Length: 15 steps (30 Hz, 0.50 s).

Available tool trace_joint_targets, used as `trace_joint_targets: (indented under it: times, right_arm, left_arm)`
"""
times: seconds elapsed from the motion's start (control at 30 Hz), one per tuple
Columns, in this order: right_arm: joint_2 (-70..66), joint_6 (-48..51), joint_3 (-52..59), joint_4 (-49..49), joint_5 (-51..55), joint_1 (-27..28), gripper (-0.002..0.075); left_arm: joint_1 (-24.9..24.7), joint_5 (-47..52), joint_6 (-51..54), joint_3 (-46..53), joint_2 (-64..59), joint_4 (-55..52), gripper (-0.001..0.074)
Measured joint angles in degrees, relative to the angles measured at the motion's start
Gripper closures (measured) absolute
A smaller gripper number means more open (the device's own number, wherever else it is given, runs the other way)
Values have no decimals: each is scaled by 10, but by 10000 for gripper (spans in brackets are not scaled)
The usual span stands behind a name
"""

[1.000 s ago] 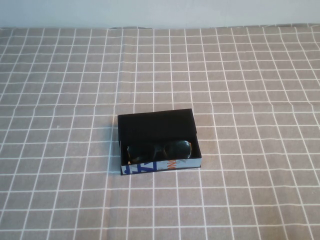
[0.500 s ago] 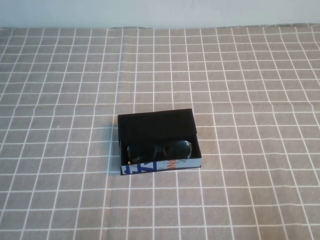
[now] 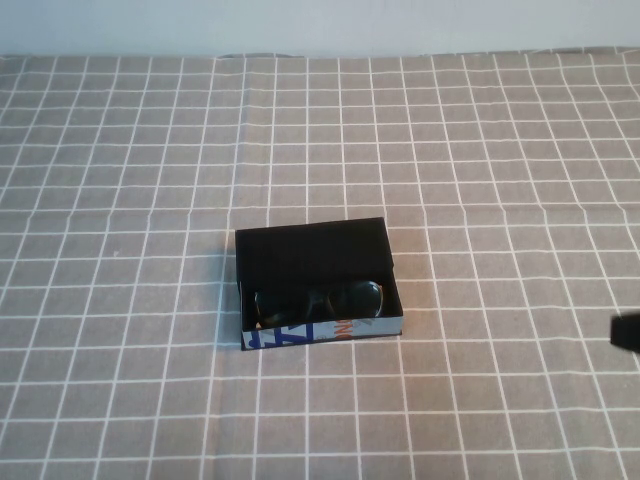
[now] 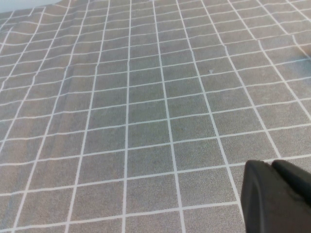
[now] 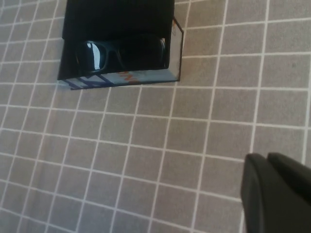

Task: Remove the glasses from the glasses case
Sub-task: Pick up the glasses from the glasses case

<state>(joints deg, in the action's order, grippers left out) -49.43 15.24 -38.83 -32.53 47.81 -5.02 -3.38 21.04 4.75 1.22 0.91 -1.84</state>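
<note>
High view shows black thick-framed glasses [image 3: 320,301] lying inside the small black box case [image 3: 318,284] mid-frame on the checked bench [image 3: 500,150]. Right gripper [image 3: 626,332] peeks in at the right edge, left gripper [image 4: 277,196] is elsewhere; I cannot tell their jaws.

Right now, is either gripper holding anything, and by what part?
Nothing held. Glasses lie in the case; right gripper off right, left gripper over bare cloth.

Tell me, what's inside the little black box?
The glasses lie inside the glasses case, against its printed front edge. Their folded arms are lost in the dark interior. The right gripper is just entering beside; the left gripper is elsewhere.
</note>
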Motion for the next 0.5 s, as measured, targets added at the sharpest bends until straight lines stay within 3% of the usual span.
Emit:
trace_joint_targets:
  times: [0.23,0.5]
  right_arm:
    - [-168,90,-138,3,27,-27,743]
    - [-334,122,-303,125,45,-192,743]
  left_arm:
    - [0,0,0,0,0,0,739]
    - [0,0,0,0,0,0,739]
